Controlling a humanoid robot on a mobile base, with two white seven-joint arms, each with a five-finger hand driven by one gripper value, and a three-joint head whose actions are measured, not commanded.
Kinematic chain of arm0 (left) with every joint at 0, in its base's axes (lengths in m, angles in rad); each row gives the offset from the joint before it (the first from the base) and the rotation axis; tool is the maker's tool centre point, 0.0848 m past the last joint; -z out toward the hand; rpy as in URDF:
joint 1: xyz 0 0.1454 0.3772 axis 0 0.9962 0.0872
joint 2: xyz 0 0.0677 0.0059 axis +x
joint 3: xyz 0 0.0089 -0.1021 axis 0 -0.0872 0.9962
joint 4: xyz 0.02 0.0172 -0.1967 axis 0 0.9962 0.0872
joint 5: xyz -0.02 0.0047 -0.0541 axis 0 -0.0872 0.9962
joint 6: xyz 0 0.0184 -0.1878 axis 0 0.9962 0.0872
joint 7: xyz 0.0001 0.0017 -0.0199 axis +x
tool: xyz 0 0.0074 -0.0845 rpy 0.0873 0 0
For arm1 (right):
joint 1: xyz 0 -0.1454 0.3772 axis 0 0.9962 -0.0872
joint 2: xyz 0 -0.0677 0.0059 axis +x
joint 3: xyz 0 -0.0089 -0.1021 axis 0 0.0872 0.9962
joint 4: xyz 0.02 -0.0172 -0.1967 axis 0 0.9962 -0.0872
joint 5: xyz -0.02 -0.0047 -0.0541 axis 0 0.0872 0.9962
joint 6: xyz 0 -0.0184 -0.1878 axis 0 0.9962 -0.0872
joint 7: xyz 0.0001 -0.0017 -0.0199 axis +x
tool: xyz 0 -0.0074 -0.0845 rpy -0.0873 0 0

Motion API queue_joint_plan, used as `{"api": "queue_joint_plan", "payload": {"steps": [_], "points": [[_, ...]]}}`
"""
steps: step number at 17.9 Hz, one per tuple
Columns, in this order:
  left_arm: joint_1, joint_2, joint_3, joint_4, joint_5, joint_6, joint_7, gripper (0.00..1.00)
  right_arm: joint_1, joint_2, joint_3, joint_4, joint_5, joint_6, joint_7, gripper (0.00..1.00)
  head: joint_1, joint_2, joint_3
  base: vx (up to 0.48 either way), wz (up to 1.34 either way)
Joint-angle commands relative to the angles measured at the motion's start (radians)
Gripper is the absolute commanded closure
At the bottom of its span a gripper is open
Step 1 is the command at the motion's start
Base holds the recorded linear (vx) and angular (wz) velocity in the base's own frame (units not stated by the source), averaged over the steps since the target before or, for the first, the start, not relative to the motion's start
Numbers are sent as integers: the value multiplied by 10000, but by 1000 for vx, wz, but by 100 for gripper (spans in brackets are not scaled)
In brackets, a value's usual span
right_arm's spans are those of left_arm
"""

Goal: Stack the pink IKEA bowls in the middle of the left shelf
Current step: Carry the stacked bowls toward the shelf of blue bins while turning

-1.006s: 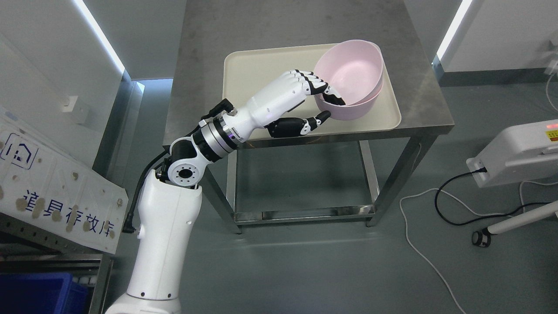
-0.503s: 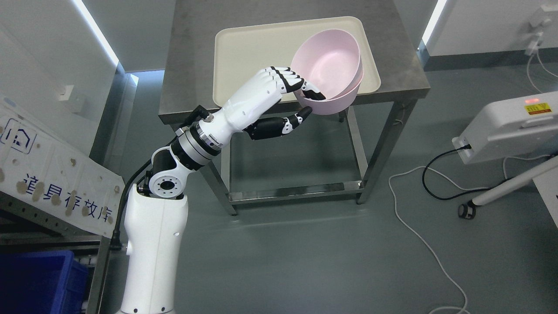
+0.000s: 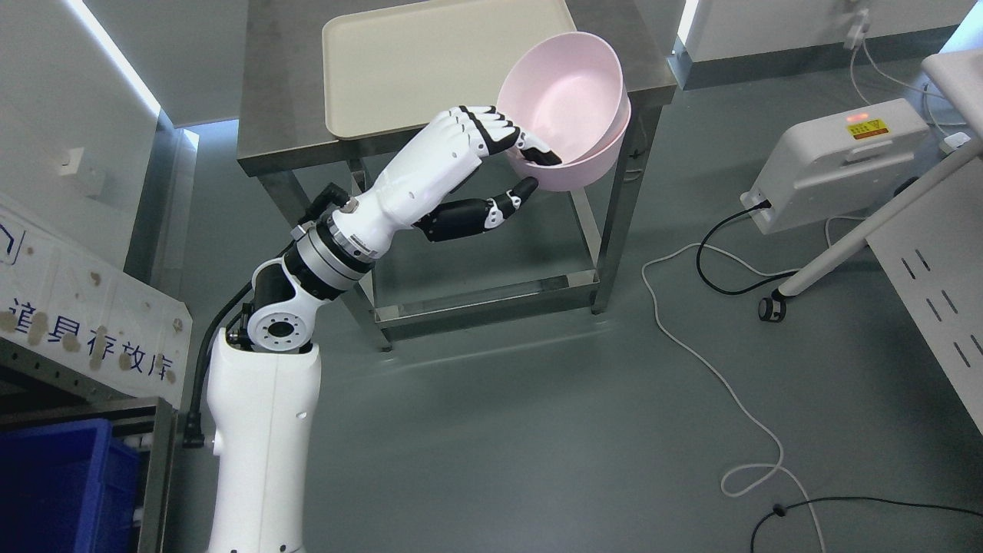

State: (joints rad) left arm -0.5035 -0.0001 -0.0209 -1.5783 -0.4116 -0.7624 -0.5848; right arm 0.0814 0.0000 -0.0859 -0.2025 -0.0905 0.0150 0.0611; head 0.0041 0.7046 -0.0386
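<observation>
Two pink bowls (image 3: 568, 107), nested one inside the other, hang in the air in front of the steel table's near right corner. My left hand (image 3: 518, 165) is shut on their near rim, fingers (image 3: 530, 150) hooked inside and the black thumb (image 3: 514, 198) under the outside wall. The stack tilts with its opening toward me. A cream tray (image 3: 399, 61) lies on the steel table (image 3: 269, 115) behind the hand. At the lower left a metal shelf (image 3: 92, 407) shows only in part. My right hand is out of view.
A blue bin (image 3: 61, 484) sits in the shelf at the lower left, below a white sign with printed characters (image 3: 84, 307). A white box with a red light (image 3: 837, 161), a wheeled stand (image 3: 852, 238) and loose cables (image 3: 714, 361) lie on the grey floor at the right.
The whole picture has shifted as the camera moved back and turned. My left hand has lifted the nested pink bowls off the tray and carried them past the table's near edge.
</observation>
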Motion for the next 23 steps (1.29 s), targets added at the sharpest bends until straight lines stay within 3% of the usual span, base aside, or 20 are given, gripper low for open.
{"api": "queue_joint_plan", "payload": {"steps": [1,11,19,23], "points": [[4,175,117,-554,158,92,19,99,-1,-174,0,0,0,4,2,0,0,0,0,-249,61],[-226,175,225,-554,373,261,4,99,-1,-174,0,0,0,4,2,0,0,0,0,-316,199],[-3199,175,-648,-478,512,2176,4,99,-1,-174,0,0,0,4,2,0,0,0,0,-319,230],[-3984,175,-680,-431,237,2731,-285,99,-1,-174,0,0,0,4,2,0,0,0,0,-307,270]]}}
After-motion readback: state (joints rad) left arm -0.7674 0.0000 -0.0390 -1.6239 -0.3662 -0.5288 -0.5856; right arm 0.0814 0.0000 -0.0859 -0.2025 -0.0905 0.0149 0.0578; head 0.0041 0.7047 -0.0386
